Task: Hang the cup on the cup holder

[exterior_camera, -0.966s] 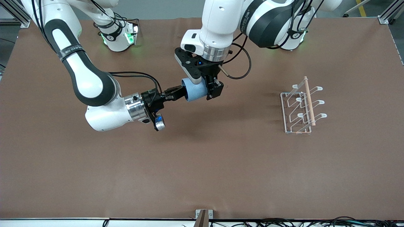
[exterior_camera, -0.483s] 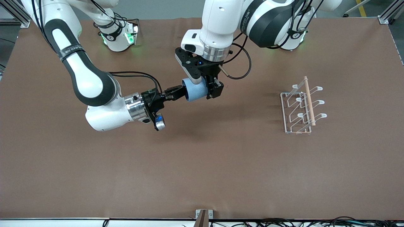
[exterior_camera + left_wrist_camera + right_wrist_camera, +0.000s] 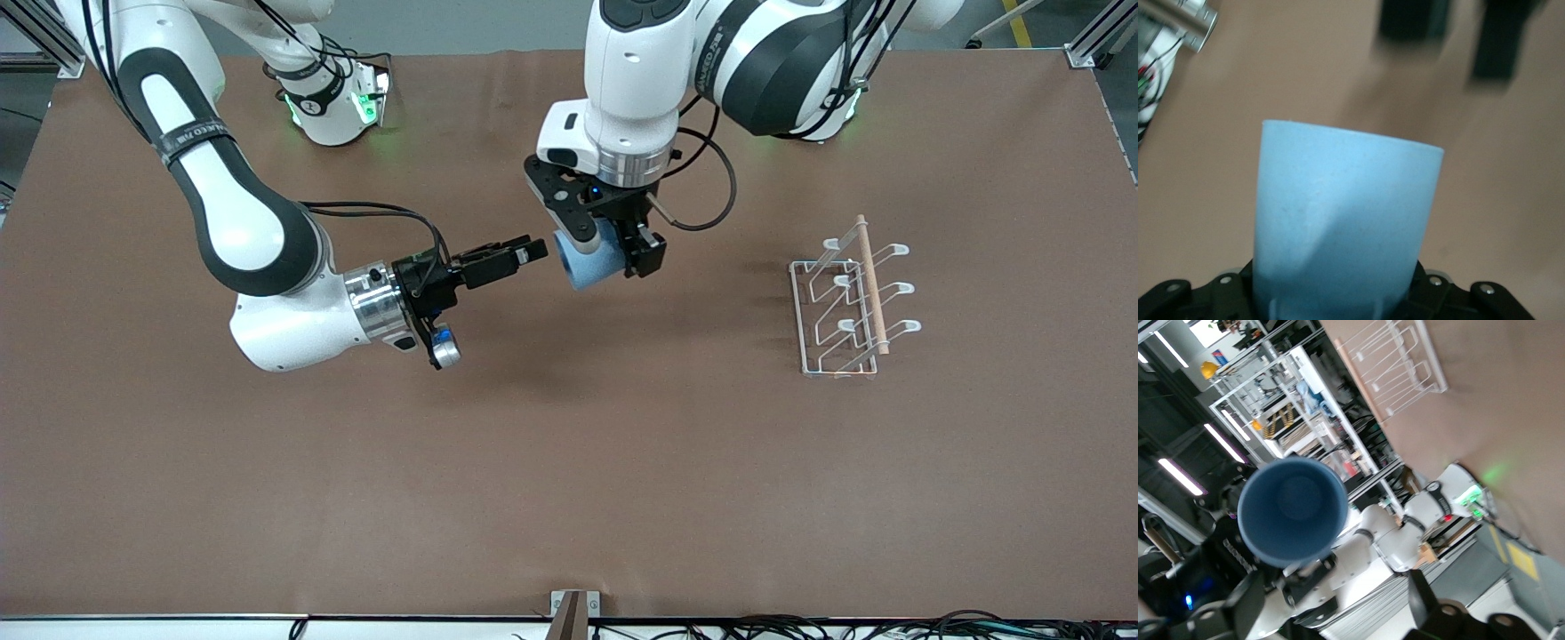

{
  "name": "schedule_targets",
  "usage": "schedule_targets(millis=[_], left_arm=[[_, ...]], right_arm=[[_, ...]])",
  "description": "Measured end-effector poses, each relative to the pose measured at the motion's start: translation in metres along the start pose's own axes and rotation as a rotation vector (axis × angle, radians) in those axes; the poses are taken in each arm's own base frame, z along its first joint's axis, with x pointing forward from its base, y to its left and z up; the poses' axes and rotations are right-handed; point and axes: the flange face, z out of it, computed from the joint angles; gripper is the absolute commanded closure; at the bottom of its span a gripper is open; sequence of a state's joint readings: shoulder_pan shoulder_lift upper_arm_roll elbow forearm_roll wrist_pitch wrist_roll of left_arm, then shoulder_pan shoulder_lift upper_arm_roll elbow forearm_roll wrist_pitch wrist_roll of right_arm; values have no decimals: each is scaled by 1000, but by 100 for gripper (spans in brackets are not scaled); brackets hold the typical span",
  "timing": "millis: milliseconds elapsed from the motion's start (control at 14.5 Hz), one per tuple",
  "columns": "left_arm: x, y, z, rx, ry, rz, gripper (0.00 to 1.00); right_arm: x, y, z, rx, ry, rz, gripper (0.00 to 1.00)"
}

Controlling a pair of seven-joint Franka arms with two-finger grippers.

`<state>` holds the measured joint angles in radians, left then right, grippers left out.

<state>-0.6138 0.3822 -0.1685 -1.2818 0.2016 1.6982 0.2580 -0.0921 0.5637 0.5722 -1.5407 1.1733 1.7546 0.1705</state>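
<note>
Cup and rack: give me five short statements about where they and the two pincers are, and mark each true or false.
1. The left pincer holds the cup. True.
2. The cup already hangs on the cup holder. False: it is in the air, over bare table, apart from the rack.
3. The right pincer grips the cup. False: it is open, beside the cup and clear of it.
4. The cup's open mouth faces the right pincer. True.
5. The cup holder lies toppled on its side. False: it stands on its base, toward the left arm's end.
</note>
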Motion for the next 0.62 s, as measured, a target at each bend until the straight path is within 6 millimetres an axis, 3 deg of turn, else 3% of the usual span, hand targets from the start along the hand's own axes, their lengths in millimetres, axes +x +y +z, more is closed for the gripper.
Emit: schedule_targets(millis=[345, 621], left_arm=[[-45, -60, 23, 114, -260, 94, 41], [-84, -102, 63, 168, -519, 201, 41]], right_arm=[[15, 8, -66, -102, 171, -26, 0], [9, 5, -117, -389, 398, -121, 0]])
